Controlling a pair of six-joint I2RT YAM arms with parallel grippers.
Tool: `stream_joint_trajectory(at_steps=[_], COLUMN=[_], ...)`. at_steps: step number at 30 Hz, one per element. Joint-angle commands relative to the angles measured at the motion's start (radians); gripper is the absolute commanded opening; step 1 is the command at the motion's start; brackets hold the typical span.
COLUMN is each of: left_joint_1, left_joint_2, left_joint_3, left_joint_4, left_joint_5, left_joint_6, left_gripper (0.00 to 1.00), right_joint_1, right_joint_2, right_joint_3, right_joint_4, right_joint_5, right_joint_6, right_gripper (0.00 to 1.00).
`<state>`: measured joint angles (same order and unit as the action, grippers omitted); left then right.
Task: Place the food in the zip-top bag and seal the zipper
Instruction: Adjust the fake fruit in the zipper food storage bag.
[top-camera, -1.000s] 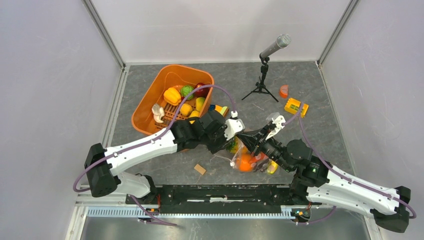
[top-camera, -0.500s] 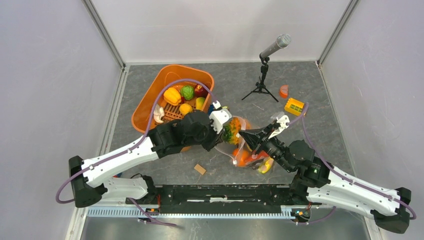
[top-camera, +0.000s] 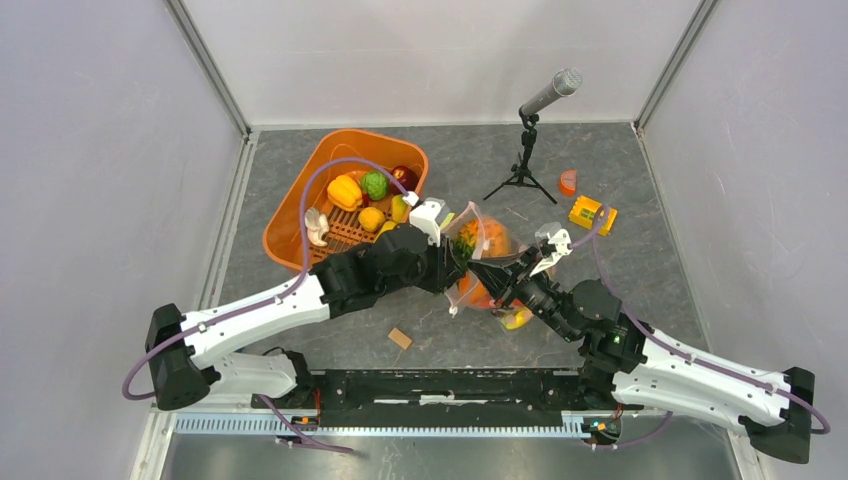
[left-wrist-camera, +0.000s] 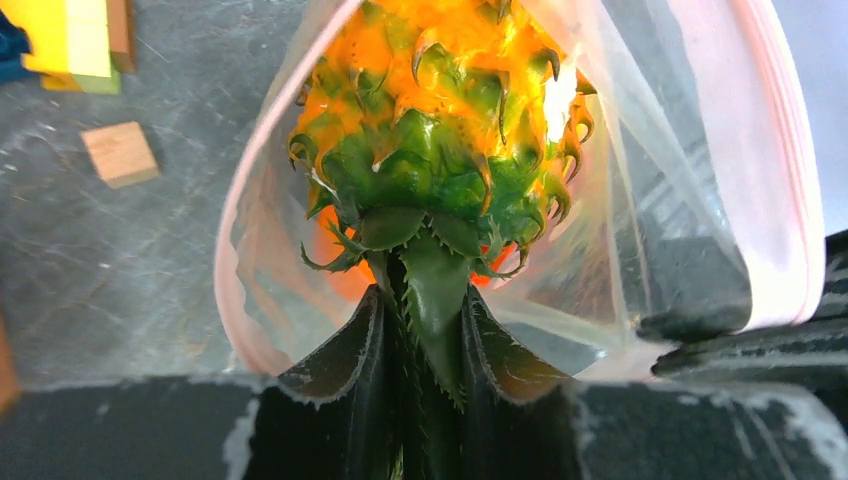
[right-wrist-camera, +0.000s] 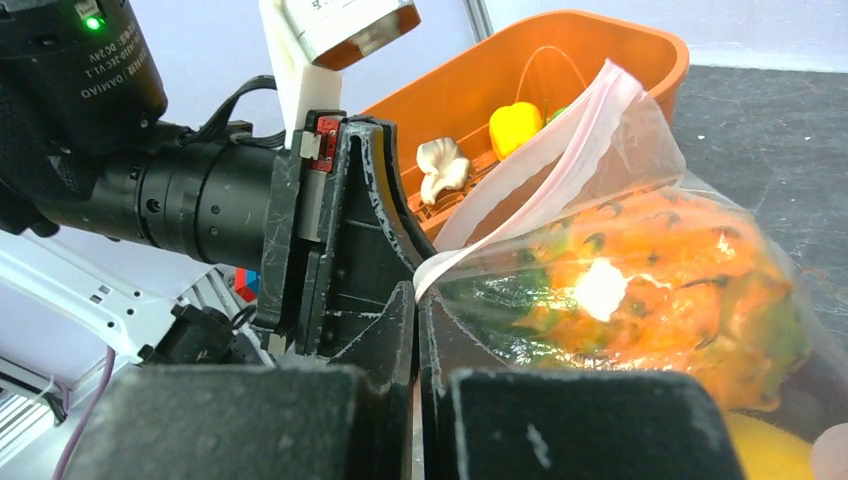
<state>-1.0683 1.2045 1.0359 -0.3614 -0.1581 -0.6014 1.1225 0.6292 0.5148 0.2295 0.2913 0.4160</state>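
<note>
Jaws of the left gripper (left-wrist-camera: 420, 312) clench the green crown of the orange plastic toy pineapple (left-wrist-camera: 440, 110), which sits inside the clear zip-top plastic bag (left-wrist-camera: 660, 150). The right gripper (right-wrist-camera: 417, 300) pinches that bag at its pale pink zipper strip (right-wrist-camera: 560, 160), at 4 o'clock from the orange plastic tub (top-camera: 290, 215).

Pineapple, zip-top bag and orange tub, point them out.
pineapple (left-wrist-camera: 450, 70), left wrist view, orange body.
zip-top bag (left-wrist-camera: 780, 180), left wrist view, pink mouth strip.
orange tub (top-camera: 296, 192), top external view, left rim.

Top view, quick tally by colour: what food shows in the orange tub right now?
Yellow pieces: 3
Green piece: 1
Dark red piece: 1
White piece: 1
Total: 6 visible; left arm covers the tub's near corner.
</note>
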Motion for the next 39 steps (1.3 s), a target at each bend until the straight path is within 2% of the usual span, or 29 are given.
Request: stream_joint_trajectory(at_steps=[1,11,19,22,25,27,30,32,34,35,37,38,39], left_joint_1=[0.006,0.006,0.005,0.002,0.002,0.002,0.002,0.001,0.002,0.002,0.001,0.002,0.002], left_joint_2=[0.001,0.024,0.1,0.134,0.146,0.131,0.093,0.057,0.025,0.013,-0.011,-0.018,-0.02], left_joint_3=[-0.019,-0.112,-0.118,-0.089,-0.097,-0.111,-0.137,-0.135,-0.109,-0.088,-0.038,-0.016,0.002], left_joint_4=[0.25,0.511,0.603,0.608,0.584,0.569,0.588,0.588,0.557,0.528,0.474,0.447,0.414], left_joint_5=[-0.063,-0.167,-0.176,-0.142,-0.188,-0.225,-0.267,-0.258,-0.248,-0.238,-0.192,-0.17,-0.153], left_joint_6=[-0.237,-0.342,-0.443,-0.389,-0.306,-0.207,-0.161,-0.166,-0.19,-0.198,-0.169,-0.143,-0.114], left_gripper=[0.02,0.02,0.04,0.08,0.09,0.14,0.16,0.23,0.47,0.56,0.66,0.74,0.76], right_joint_1=[0.005,0.005,0.005,0.005,0.005,0.005,0.006,0.005,0.005,0.005,0.005,0.005,0.005], right_joint_2=[-0.001,0.026,0.036,0.031,0.021,0.008,-0.014,-0.026,-0.033,-0.035,-0.037,-0.036,-0.036], right_joint_3=[-0.005,-0.019,-0.03,-0.032,-0.018,0.003,0.02,0.023,0.029,0.032,0.032,0.031,0.03], right_joint_4=[0.116,0.163,0.225,0.238,0.243,0.222,0.211,0.213,0.2,0.192,0.178,0.176,0.173], right_joint_5=[-0.055,-0.125,-0.162,-0.154,-0.163,-0.156,-0.151,-0.145,-0.136,-0.136,-0.136,-0.14,-0.141], right_joint_6=[0.035,0.09,0.125,0.127,0.133,0.142,0.156,0.164,0.168,0.167,0.166,0.166,0.165], right_gripper=[0.0,0.0,0.0,0.0,0.0,0.0,0.0,0.0,0.0,0.0,0.0,0.0,0.0])
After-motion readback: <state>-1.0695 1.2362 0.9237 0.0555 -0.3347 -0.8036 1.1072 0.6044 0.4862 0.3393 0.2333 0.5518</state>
